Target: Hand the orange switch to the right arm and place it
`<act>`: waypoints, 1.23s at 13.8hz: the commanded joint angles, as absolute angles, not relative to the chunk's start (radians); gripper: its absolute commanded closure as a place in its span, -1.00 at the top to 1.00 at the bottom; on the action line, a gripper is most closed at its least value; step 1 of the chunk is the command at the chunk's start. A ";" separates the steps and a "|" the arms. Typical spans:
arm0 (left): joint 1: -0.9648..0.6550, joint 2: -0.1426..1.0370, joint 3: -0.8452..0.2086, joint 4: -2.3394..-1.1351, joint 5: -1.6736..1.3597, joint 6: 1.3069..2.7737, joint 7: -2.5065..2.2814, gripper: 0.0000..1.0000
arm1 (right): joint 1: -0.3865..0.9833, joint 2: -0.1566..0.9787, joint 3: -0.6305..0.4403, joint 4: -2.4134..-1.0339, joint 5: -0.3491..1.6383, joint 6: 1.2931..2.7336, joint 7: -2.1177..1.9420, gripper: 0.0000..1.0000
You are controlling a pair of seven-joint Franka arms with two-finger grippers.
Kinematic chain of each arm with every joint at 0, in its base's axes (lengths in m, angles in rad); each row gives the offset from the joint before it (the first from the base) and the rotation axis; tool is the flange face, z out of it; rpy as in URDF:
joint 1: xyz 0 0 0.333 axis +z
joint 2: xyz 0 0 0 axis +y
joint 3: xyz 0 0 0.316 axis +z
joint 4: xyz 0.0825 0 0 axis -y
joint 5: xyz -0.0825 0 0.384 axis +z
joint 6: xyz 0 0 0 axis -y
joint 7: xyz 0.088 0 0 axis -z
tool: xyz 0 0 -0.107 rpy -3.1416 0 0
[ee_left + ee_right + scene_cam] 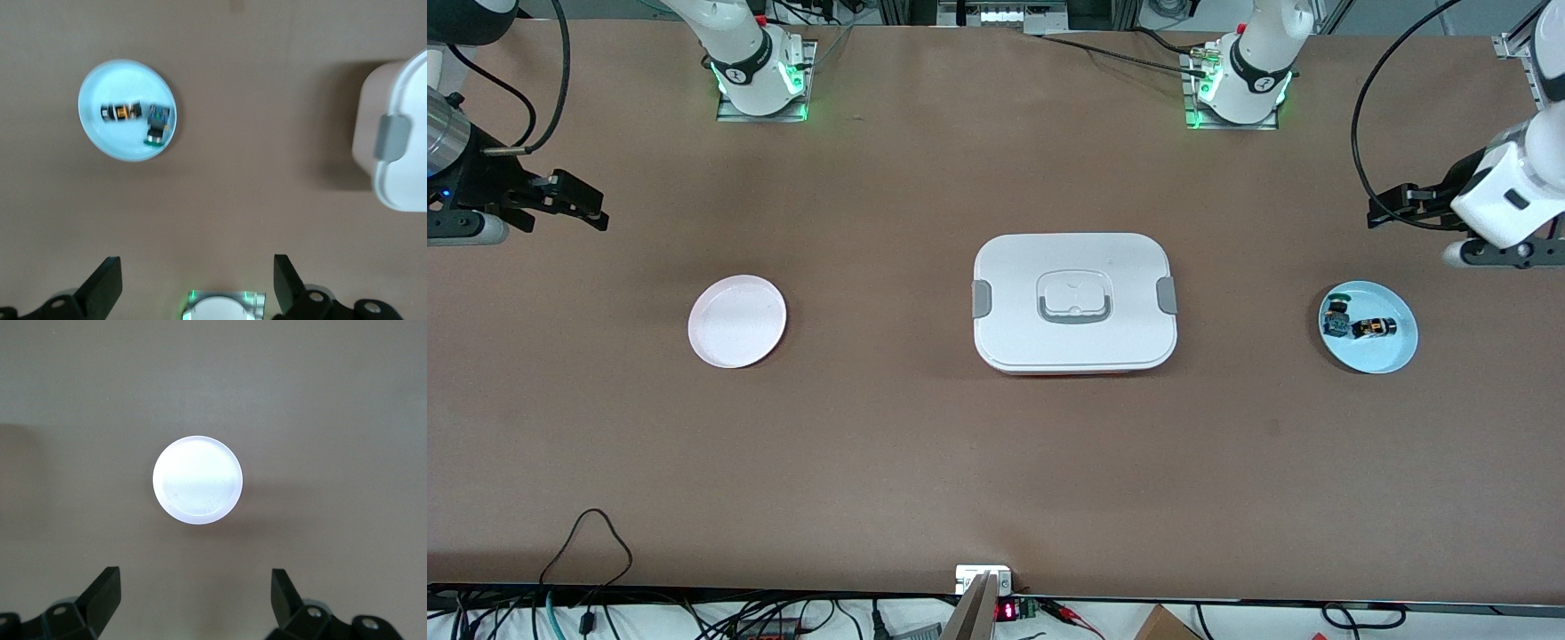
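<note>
The left hand (1392, 206) hangs in the air over bare desk at the left arm's end, its white wrist tilted so the black fingers (107, 283) point toward the desk's middle; they stand spread wide apart, holding nothing; the right hand (574, 200) hangs likewise over bare desk at the right arm's end, fingers (103, 593) parted wide and empty.

The two switches (1357, 324) lie close together in the plate (1392, 356) toward the left arm's end; the lidded box (1074, 302) sits between both plates.
</note>
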State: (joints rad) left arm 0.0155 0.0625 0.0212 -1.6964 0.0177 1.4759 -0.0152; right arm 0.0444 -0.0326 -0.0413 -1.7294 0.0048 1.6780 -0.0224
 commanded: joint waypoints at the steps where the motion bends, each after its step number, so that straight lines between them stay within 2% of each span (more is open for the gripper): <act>1: 0.118 0.191 0.021 -1.660 0.017 1.475 0.000 1.00 | 0.044 -0.038 -0.040 -1.735 -0.003 1.686 -0.023 1.00; 4: 0.204 0.334 0.020 -1.677 0.017 1.712 0.043 1.00 | 0.044 -0.035 -0.040 -1.735 -0.003 1.686 -0.023 1.00; 6: 0.225 0.386 0.020 -1.684 0.017 1.834 0.089 1.00 | 0.044 -0.035 -0.040 -1.735 -0.005 1.686 -0.023 1.00; 9: 0.244 0.419 0.020 -1.739 0.017 1.943 0.106 1.00 | 0.043 -0.034 -0.040 -1.735 -0.008 1.686 -0.025 1.00; 12: 0.255 0.420 0.020 -1.871 0.017 2.161 0.147 0.99 | 0.051 -0.034 -0.037 -1.735 -0.052 1.686 -0.023 1.00; 17: 0.293 0.440 0.020 -1.968 0.017 2.319 0.251 0.93 | 0.048 -0.031 -0.037 -1.733 -0.045 1.683 -0.021 1.00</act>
